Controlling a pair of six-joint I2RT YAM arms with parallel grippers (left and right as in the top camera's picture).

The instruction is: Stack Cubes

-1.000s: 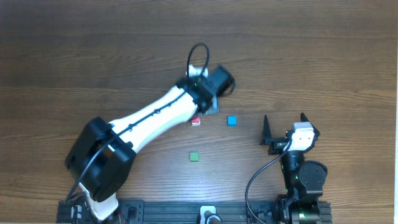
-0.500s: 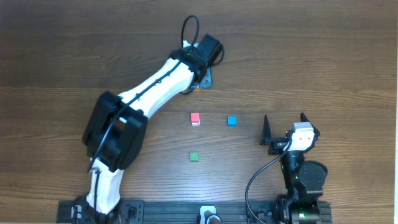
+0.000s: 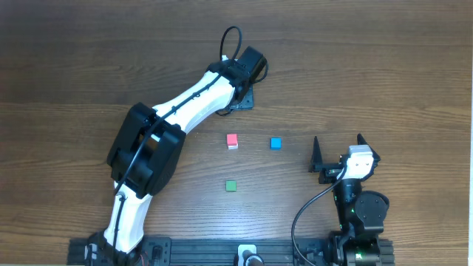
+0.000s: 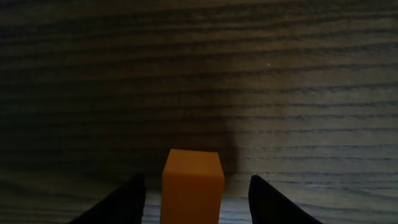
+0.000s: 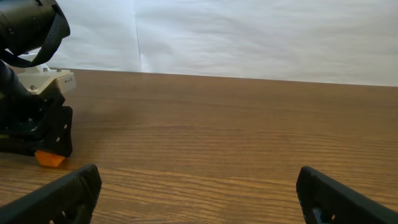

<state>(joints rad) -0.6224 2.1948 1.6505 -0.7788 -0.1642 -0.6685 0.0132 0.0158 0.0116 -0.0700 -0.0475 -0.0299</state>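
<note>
Right tool (image 3: 337,150): 2 black, tapered fingers spread wide and holding nothing, near its own base at the edge of the wood-grain table (image 3: 384,66). Green cube (image 3: 230,186): the nearest of 4 small, matt, sharp-edged cubes lying free, the pink one stacked on a white one. The pink cube (image 3: 232,140) and blue cube (image 3: 276,142) lie beyond it, side by side but apart. Left tool (image 4: 195,179): farthest out and low over the table, with its dark fingers open on either side of the orange cube (image 4: 192,193), a gap showing on each side. From above, the tool's black body hides this cube, and the left wrist view cuts off its lower part. Print on the white arm housing (image 5: 53,79) is too small to read.
</note>
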